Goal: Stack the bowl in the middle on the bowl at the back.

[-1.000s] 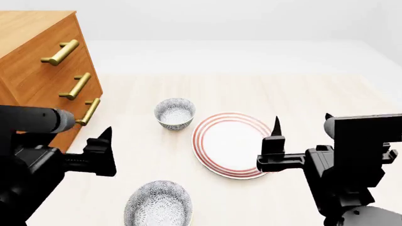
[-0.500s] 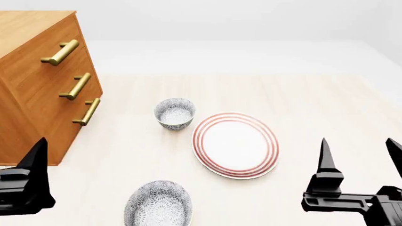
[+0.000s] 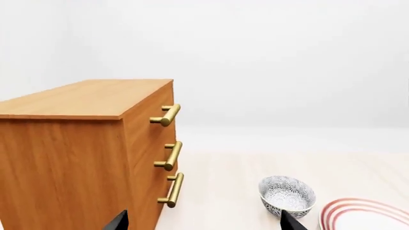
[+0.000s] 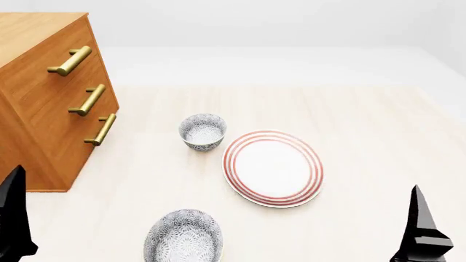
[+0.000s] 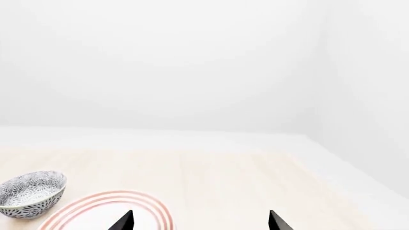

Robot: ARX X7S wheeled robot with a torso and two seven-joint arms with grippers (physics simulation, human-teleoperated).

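From my head camera, the bowl at the back [image 4: 202,131] stands upright on the pale counter [image 4: 364,125], just beside the far-left rim of the red-ringed plate [image 4: 272,167] without touching it. The bowl in the middle [image 4: 183,236] sits nearer to me, well apart from it, partly cut by the frame's lower edge. The wooden drawer chest [image 4: 43,82] stands at the left. Only single fingertips of my left pincer [image 4: 15,218] and right pincer [image 4: 424,229] show in the lower corners.

My left wrist camera shows my left pincer [image 3: 203,221] released, tips wide apart and holding nothing, with the chest, back bowl and plate edge beyond.

My right wrist camera shows my right pincer [image 5: 199,219] released too, empty, to the right of the plate and nearer to me.
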